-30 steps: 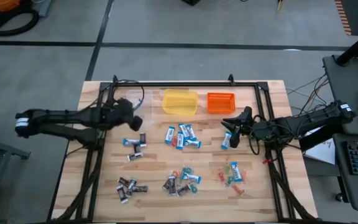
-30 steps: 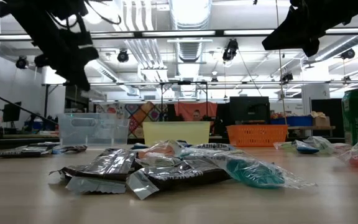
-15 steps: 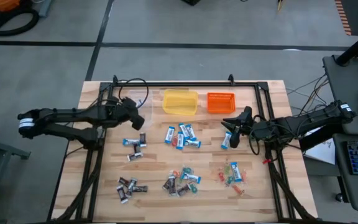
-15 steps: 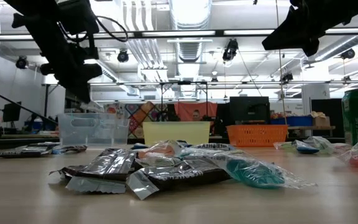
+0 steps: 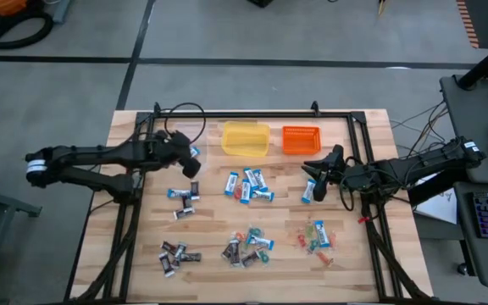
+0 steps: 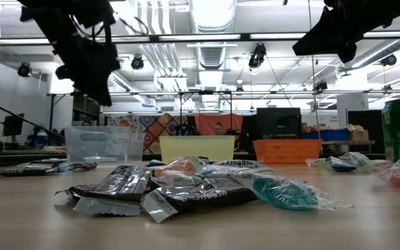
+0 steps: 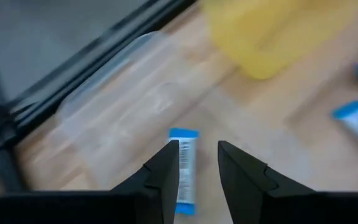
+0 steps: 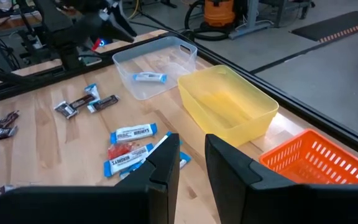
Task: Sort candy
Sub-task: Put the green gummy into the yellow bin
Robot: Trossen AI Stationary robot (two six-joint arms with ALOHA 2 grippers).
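Note:
My left gripper (image 5: 191, 161) hangs over the clear tub (image 8: 185, 48) at the far left, its fingers apart (image 7: 199, 163). A blue-and-white candy (image 7: 183, 167) shows between them. It lies on the tub's floor. More candy lies loose on the wood: blue-and-white bars (image 5: 248, 185), dark brown ones (image 5: 183, 196) (image 5: 174, 254), a mixed heap (image 5: 246, 247) and small coloured ones (image 5: 314, 235). My right gripper (image 5: 312, 172) waits at the right, its fingers a little apart (image 8: 191, 157) with nothing between them. The blue-and-white candy lies well below my left gripper's open fingers. Both fingers stand clear of it. The fingers slant down from the table's left.
A yellow tub (image 5: 245, 138) and an orange basket (image 5: 300, 139) stand along the far edge, right of the clear tub. Black frame rails (image 5: 252, 114) run around the work area. One blue-and-white candy (image 5: 309, 191) lies just below my right gripper.
My left gripper has gone toward the table's right, over the clear tub, and a blue candy now shows below its tips.

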